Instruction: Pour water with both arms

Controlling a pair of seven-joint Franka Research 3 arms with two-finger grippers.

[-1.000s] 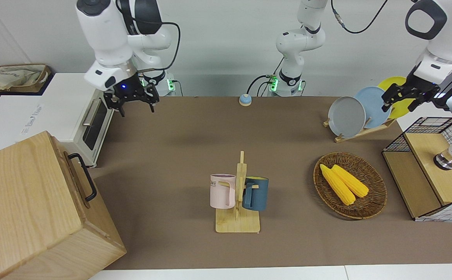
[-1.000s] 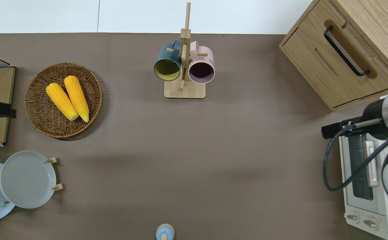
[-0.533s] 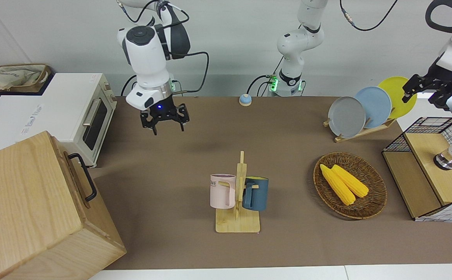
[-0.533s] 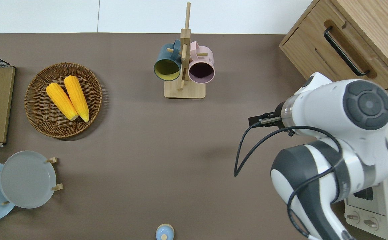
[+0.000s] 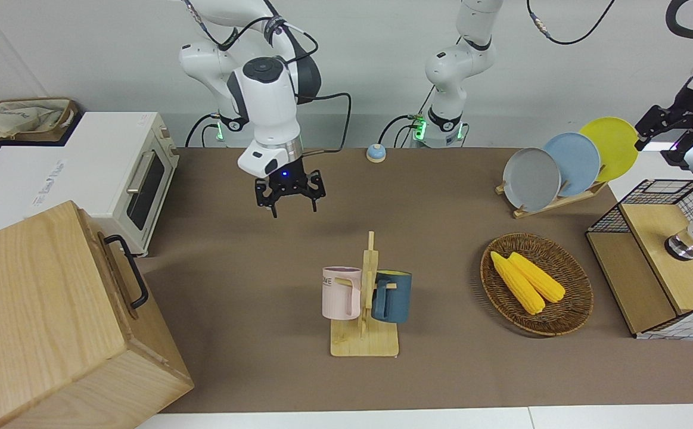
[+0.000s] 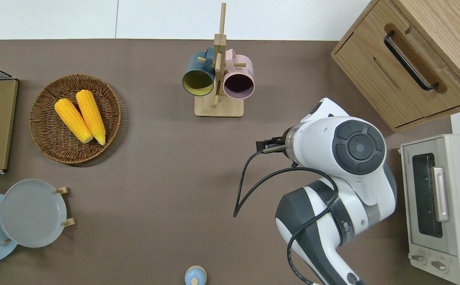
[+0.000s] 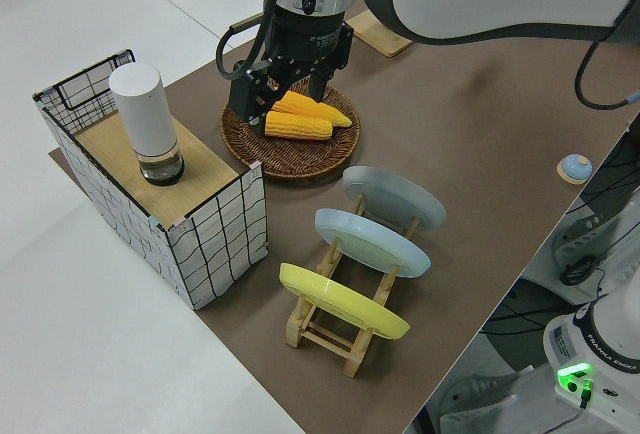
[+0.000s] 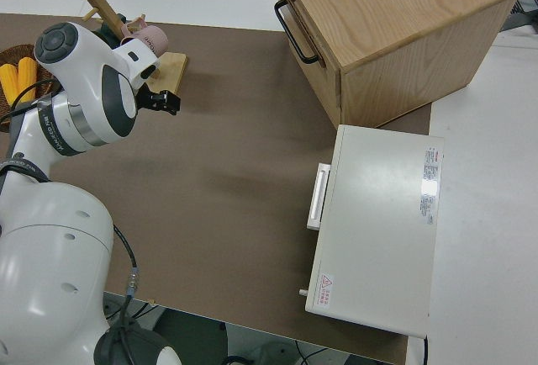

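My right gripper (image 5: 287, 192) hung over bare brown table (image 6: 154, 178), its fingers spread and empty, between the toaster oven (image 6: 443, 206) and the mug rack (image 6: 218, 107) holding a pink mug (image 5: 340, 292) and a blue mug (image 5: 392, 296). My left gripper (image 5: 677, 127) hung, released and empty, near the plate rack (image 5: 561, 199).

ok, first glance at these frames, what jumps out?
The right arm fills the overhead view, its tool open over bare mat nearer the robots than the mug rack, where a pink mug and a blue mug hang. Two corn cobs lie in a wicker basket.
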